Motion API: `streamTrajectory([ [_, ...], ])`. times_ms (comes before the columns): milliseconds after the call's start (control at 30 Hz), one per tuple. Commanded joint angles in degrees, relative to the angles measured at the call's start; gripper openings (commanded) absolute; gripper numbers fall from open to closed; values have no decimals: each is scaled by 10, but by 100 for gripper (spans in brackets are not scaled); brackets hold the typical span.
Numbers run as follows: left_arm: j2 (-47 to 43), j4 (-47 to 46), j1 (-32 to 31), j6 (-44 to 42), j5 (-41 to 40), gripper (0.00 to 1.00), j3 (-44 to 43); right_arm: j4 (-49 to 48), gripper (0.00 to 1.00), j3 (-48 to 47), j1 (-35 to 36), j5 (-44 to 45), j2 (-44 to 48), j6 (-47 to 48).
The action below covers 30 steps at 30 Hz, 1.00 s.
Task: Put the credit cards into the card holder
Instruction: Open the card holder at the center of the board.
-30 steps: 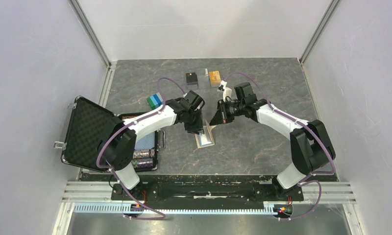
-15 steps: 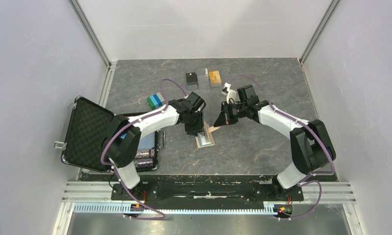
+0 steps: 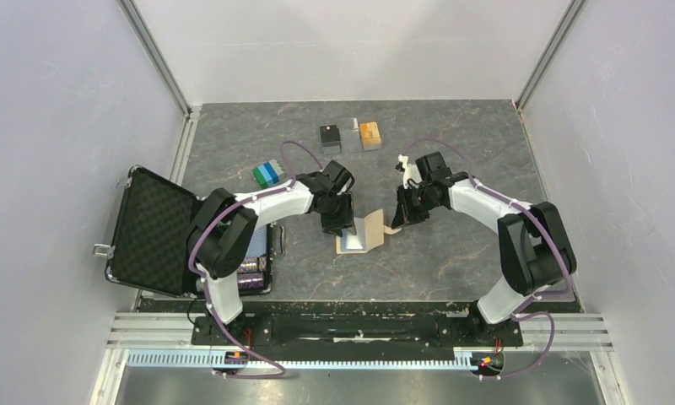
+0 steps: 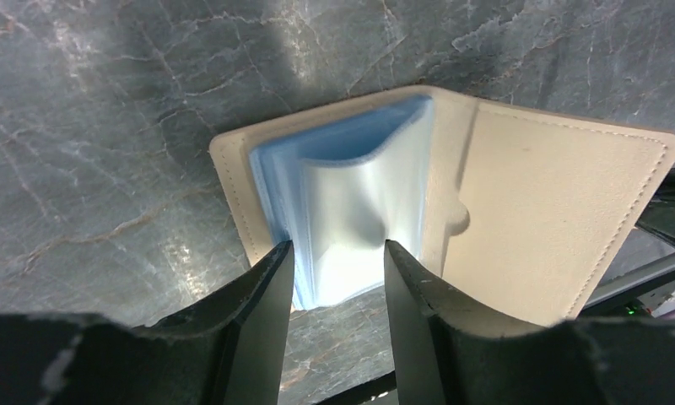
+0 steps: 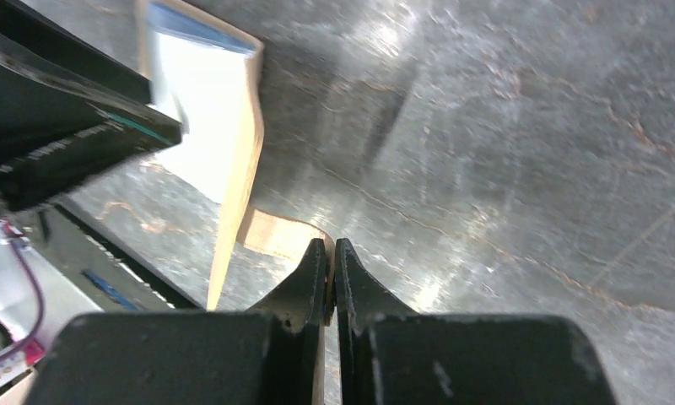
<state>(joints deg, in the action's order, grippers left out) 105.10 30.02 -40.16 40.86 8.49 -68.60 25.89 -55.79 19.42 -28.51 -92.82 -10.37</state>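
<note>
There, the right tool (image 5: 326, 253) pinched the card holder (image 4: 452, 211)'s snap tab (image 5: 275, 234) rightward while the left tool (image 4: 338, 270), parted, straddled its blue sleeves (image 4: 351, 194)

left claw (image 4: 334, 278) parted, pointing down, right claw (image 5: 327, 278) pinched closed

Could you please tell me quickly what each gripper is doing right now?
Left gripper: open, straddling the card holder's blue sleeves.
Right gripper: shut on the snap tab.
</note>
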Motion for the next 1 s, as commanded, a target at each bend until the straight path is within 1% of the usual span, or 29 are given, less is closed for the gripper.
streamTrajectory([
  [0,20,-42,9,20,31,50,0,56,0,-8,-1,72,-19,53],
  [167,20,-92,19,43,67,51,23,60,0,9,-1,90,-31,69],
  [300,9,-99,21,44,72,49,27,59,0,18,-1,101,-33,73],
  [333,6,-100,21,43,74,48,26,59,2,17,-1,103,-32,73],
  [467,4,-102,20,36,87,42,19,61,26,8,-1,103,-28,73],
  [533,4,-96,20,32,87,35,16,68,46,-3,-1,108,-25,72],
  [600,2,-88,19,26,85,32,13,74,57,-13,-1,114,-17,68],
  [700,-2,-82,18,20,83,31,12,81,68,-33,-2,131,5,64],
  [733,-3,-81,17,19,82,30,10,84,70,-43,-2,137,12,64],
  [833,-3,-81,13,18,89,29,5,92,74,-80,-2,138,27,67],
  [967,8,-89,5,14,108,31,-9,91,75,-117,-3,101,31,66],
])
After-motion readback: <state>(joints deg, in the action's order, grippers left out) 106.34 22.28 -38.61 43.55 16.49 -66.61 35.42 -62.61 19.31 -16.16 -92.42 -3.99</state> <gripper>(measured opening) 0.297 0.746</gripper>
